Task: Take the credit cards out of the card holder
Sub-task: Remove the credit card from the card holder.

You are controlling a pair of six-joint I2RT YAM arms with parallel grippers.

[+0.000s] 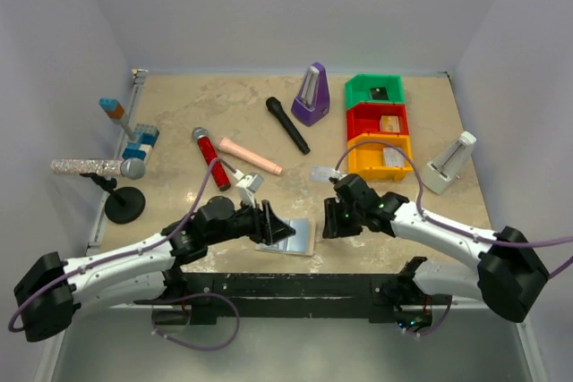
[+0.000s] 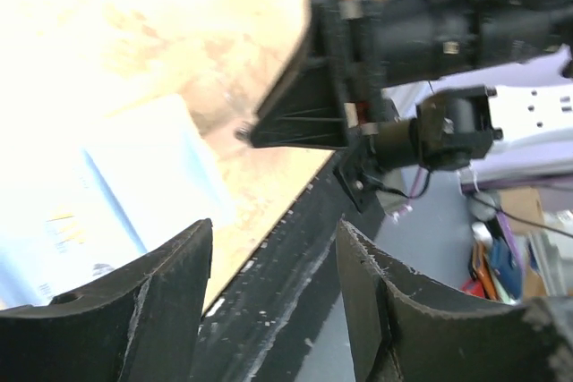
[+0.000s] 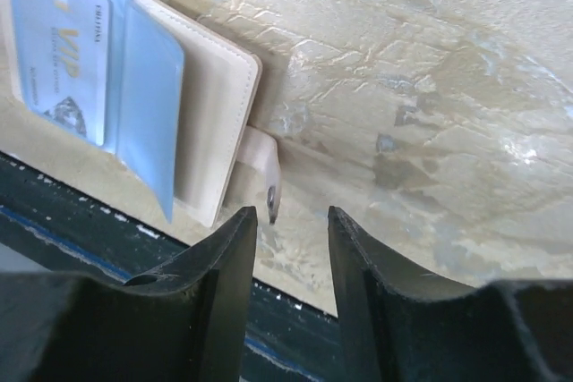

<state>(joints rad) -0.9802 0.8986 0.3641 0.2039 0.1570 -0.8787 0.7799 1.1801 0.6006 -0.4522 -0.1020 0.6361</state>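
At right wrist: card (image 3: 64, 60) tucked in card holder (image 3: 219, 105); indistinct from overhead.

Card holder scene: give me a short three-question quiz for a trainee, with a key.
1. True or false: the card holder lies shut.
2. Fill in: in the right wrist view, the pale card in the holder's pocket reads ____.
3. What is between the jaws of the right tool? A) a card B) the whole holder C) nothing
Key: 1 false, it lies open; 2 VIP; 3 C.
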